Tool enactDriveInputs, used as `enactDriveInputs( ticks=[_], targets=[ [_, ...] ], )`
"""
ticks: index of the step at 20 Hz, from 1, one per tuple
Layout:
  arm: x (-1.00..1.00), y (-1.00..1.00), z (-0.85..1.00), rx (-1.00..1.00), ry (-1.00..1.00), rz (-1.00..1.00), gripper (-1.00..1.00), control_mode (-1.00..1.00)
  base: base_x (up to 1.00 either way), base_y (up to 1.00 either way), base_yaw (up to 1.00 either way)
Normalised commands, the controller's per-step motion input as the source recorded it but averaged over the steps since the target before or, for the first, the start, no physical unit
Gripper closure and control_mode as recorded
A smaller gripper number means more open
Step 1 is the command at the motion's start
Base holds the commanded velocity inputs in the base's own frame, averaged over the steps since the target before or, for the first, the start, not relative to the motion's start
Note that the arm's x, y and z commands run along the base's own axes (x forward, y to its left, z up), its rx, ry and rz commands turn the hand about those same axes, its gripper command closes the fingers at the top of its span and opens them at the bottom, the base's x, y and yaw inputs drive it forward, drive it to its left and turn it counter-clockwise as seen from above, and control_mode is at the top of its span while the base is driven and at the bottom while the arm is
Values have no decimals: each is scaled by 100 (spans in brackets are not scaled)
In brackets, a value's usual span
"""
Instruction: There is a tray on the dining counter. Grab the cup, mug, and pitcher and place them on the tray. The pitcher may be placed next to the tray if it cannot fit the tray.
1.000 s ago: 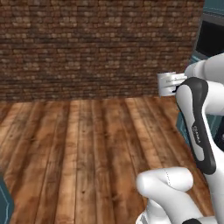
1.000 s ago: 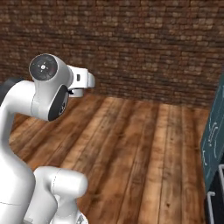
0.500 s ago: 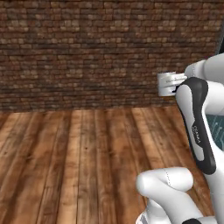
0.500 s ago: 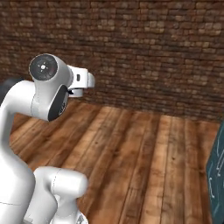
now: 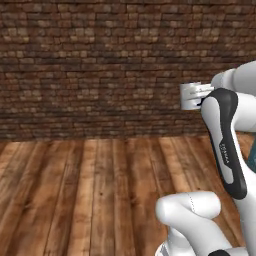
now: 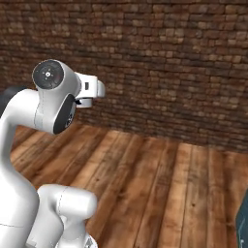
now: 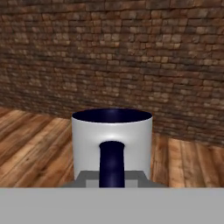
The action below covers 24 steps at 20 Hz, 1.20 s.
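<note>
mug [image 7: 112, 144] base – hidden | fingers – visible on both sides of mug handle [image 7: 111, 164]

One light grey mug [image 7: 112, 144] with one dark navy handle [image 7: 111, 162]. One brick wall [image 5: 100, 65], one wooden floor [image 5: 90, 200].

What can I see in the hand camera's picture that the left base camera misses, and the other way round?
The hand view looks straight at the mug: its dark navy handle faces the camera and its dark inside shows at the rim. The left base view adds the white arm carrying it, with the mug as a small grey shape held up high beside the arm. Both share the mug, the brick wall and the wooden floor.
</note>
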Motion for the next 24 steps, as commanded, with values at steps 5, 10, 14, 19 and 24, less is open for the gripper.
enactDriveInputs(
  ticks=[5,10,14,19,24],
  targets=[
    [0,0,0,0,0,0,100,100,100,1,15],
    [0,0,0,0,0,0,100,100,100,0,38],
    [0,0,0,0,0,0,100,100,100,0,64],
    [0,0,0,0,0,0,100,100,100,0,65],
    [0,0,0,0,0,0,100,100,100,0,64]
  ],
)
